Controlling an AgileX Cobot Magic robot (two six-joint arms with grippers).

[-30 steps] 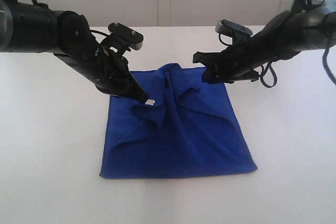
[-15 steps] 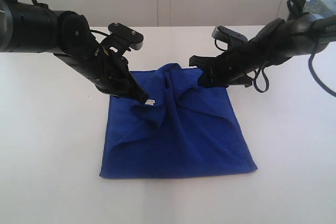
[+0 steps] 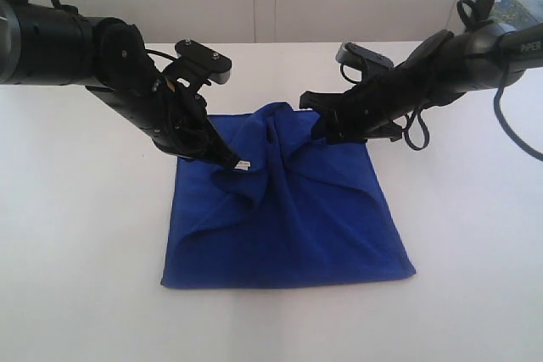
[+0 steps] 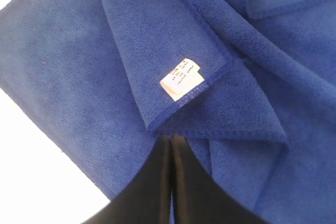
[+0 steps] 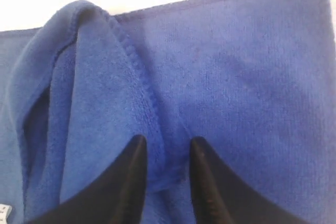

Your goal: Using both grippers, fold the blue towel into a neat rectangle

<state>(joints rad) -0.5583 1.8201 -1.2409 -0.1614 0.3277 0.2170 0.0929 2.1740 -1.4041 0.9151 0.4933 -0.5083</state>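
Right arm comes down to grip the far hem of a half-folded blue towel

The deep royal-blue microfibre towel [image 3: 288, 209] lies mid-desk, its near edge flat and its far edge bunched into a raised central ridge, with the corner bearing the small white label [image 3: 243, 164] turned inward. Over the past second the black right gripper [image 3: 318, 120] has slid inward along the far edge and spread its jaws, which now straddle a hemmed fold without clamping it. The black left gripper [image 3: 222, 157] has not moved, its jaws pressed together at the labelled corner's hem; whether they nip cloth cannot be told. On the white desk [image 3: 85, 252] the cloth looks unchanged, so the right side probably needs gripping before a neat rectangle is possible.
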